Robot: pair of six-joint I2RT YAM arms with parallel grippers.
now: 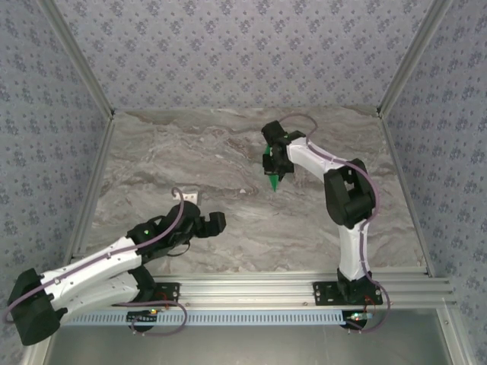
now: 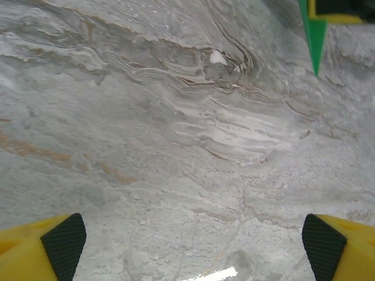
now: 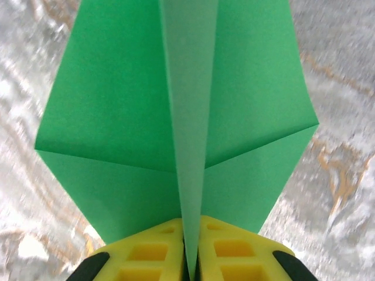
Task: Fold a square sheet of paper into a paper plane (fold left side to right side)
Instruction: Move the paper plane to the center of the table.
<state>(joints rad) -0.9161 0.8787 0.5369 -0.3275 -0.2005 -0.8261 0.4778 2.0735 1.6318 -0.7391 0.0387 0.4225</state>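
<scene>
Paper plane [image 3: 176, 117] clamped by its centre fold in the right claw [image 3: 190, 253], wings fanning beyond the tips, apparently off the worktop [image 2: 176, 146]. Left claw [image 2: 190, 243] apart, empty. I'd lower gently before releasing, to avoid crushed wings.

Left arm [image 1: 91, 266] lies low, folded at the elbow, forearm reaching up and to the right, wrist bent. Left gripper [image 1: 215, 221] points right. In its wrist view the jaws stand wide apart, yellow fingers [image 2: 23, 252] at the two bottom corners, black pads [image 2: 63, 239] facing inward, nothing between them.

Right arm [image 1: 346, 199] rises from its base, elbow folded, forearm reaching up-left. Right gripper [image 1: 275, 172] points back toward the bases. Jaws are pressed together, with the yellow fingers [image 3: 146, 257] clamped on the centre fold of the paper plane [image 3: 117, 117], which sticks out ahead of the fingertips.

The grippers are well apart, with the right gripper ahead and to the right of the left gripper.
</scene>
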